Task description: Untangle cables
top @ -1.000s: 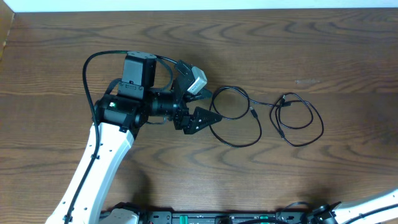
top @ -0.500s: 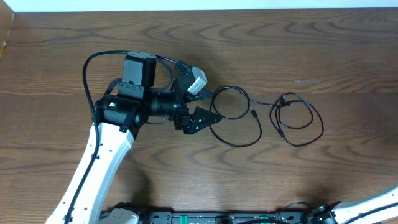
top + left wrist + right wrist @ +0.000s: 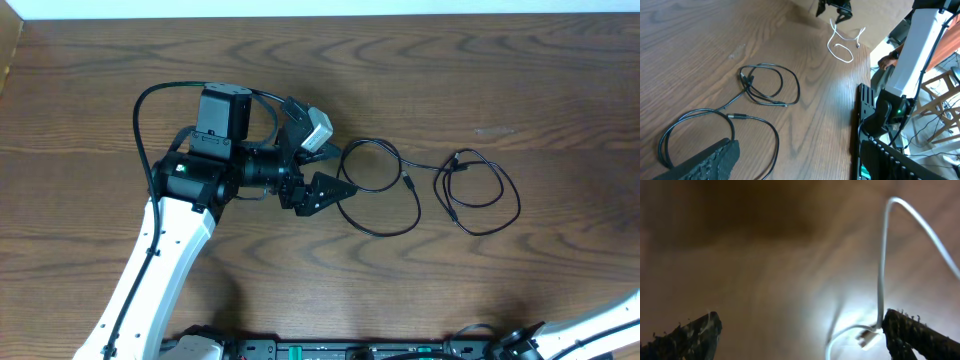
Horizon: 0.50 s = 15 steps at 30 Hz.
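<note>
Black cords [image 3: 410, 183] lie loose on the table [image 3: 500, 80], their nearest loop well below your left gripper [image 3: 322, 160], which gapes wide and holds nothing. The white cord [image 3: 881, 280] lies ungripped between your right gripper's [image 3: 797, 322] wide-spread fingers.

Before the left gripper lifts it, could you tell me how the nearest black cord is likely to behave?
The black cord is thread-thin and lies in slack loops, so it will probably droop limply and weigh little. The second loop beside it may be linked, so it could drag along.
</note>
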Each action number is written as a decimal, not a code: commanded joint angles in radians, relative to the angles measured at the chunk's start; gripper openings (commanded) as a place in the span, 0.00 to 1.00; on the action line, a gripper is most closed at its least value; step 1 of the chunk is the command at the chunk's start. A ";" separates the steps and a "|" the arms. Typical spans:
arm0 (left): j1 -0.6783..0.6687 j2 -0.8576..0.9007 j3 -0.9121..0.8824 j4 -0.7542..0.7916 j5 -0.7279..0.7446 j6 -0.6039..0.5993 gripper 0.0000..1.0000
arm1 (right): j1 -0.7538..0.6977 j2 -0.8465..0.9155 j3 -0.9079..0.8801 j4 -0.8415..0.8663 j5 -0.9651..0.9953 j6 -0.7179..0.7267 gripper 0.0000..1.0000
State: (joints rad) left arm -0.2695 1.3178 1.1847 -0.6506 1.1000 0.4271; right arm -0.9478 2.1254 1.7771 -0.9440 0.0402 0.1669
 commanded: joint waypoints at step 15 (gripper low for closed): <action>-0.001 0.001 -0.006 -0.030 0.013 0.024 0.82 | 0.090 -0.313 -0.006 -0.109 0.047 0.062 0.99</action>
State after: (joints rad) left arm -0.2695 1.3178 1.1847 -0.6773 1.1000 0.4271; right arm -0.8639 1.8004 1.7721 -1.0328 0.2024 0.2459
